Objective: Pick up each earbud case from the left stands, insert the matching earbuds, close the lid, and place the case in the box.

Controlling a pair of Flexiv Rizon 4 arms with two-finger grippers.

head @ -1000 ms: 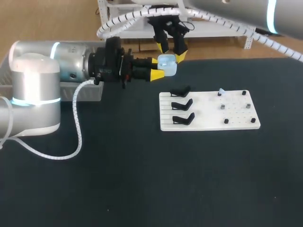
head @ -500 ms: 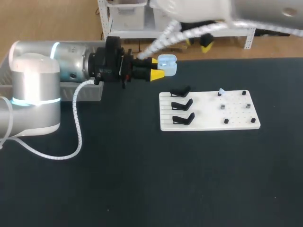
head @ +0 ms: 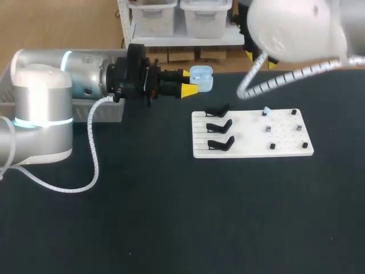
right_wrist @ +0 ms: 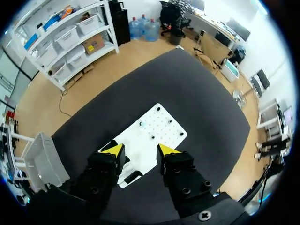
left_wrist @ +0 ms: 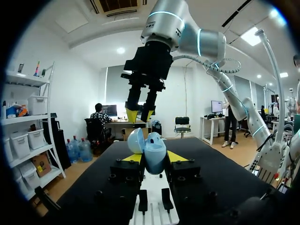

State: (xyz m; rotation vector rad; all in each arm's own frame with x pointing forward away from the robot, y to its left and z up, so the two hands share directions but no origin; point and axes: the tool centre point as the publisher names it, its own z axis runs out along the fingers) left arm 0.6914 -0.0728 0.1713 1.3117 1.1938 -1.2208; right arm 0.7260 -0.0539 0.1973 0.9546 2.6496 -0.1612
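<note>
1. Box point(right_wrist: 41, 161): translucent bin at table's L edge, partly hidden behind the L arm in head view.

2. L arm point(head: 43, 108): enters from the L edge and lies horizontal along the far part of the table, wrist pointing R.

3. L gripper point(head: 190, 81): fingers closed to a narrow gap, clamping the earbud case point(head: 202, 79) from two sides. In L wrist view the yellow tips sit on either flank of the case point(left_wrist: 149, 152).

4. Earbud case: light blue, rounded, lid hinged open. Held in the air over the table's far edge, approx. mid-width, beyond the far-L corner of the board. It touches neither table nor board.

5. Board point(head: 251, 128): white rectangular plate, flat on the table, R of centre, in the far half. Three black stands point(head: 219, 125) form a column along its L edge. Small dark pegs point(head: 268, 129) are spread over its R half. One small pale-blue item point(head: 266, 109) sits near the board's far edge; type cannot be told.

6. R arm point(head: 296, 28): enters from the far-R corner, raised well above the table.

7. R gripper point(right_wrist: 139, 150): fingers partly open, gripping no object. In R wrist view it looks down on the board from high up. In L wrist view it hangs above and ahead of the case point(left_wrist: 139, 116), well apart from it.
</note>
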